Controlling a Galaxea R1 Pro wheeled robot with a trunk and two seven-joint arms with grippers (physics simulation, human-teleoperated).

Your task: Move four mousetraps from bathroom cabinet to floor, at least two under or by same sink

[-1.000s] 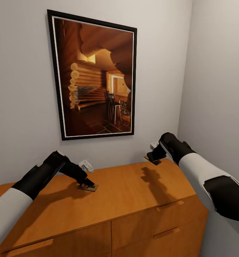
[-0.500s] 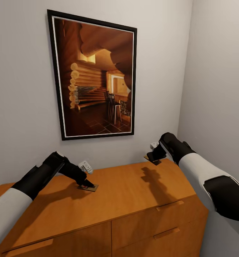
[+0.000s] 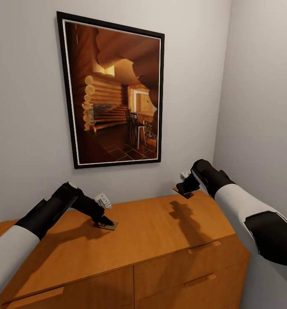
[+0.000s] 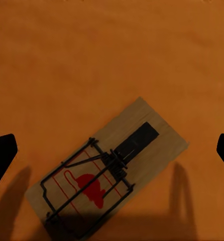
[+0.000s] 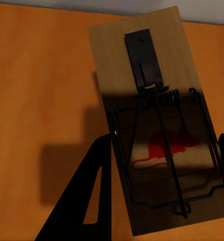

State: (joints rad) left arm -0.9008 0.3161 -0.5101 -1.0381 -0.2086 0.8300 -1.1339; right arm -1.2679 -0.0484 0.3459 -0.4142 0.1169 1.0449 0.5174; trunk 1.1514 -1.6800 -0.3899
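Up front, the orange-brown cabinet (image 3: 160, 231) is filling the near part of the head view, standing against a pale grey wall where a framed picture (image 3: 113, 92) of a log interior is hanging. On its top, toward the left, one mousetrap (image 3: 107, 225) is lying flat, and the left gripper (image 3: 104, 222) is hovering right over it, fingers spread wide to either side without touching the board. Toward the far right corner, the right gripper (image 3: 185, 191) is gripping a second mousetrap (image 5: 157, 120), lifted just above the wood.
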